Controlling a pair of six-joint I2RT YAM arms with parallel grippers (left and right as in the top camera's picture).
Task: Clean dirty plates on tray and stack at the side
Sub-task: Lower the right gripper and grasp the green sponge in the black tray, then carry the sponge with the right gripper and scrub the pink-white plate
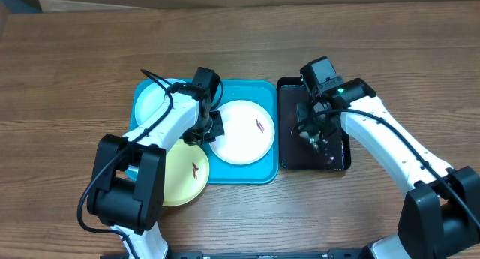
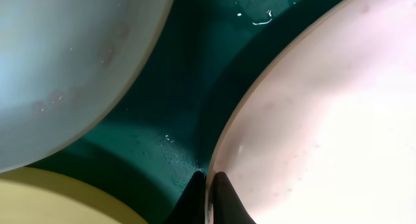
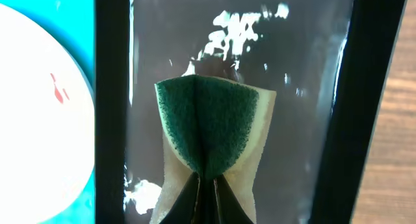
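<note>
The teal tray (image 1: 259,173) holds a white plate (image 1: 241,133) with a small red-brown smear. A light blue plate (image 1: 154,100) lies at its far left. A pale yellow plate (image 1: 184,176) with a smear overhangs its front left. My left gripper (image 1: 204,133) is shut on the white plate's left rim (image 2: 209,185); the blue plate (image 2: 65,68) and the yellow plate (image 2: 58,201) show beside it. My right gripper (image 1: 313,135) is shut on a folded green and yellow sponge (image 3: 208,130) over the black tray (image 1: 289,158).
The black tray (image 3: 110,120) stands right of the teal tray (image 3: 81,29), wet, with white glints of light. The white plate's edge (image 3: 39,120) shows in the right wrist view. Bare wooden table (image 1: 67,86) surrounds both trays.
</note>
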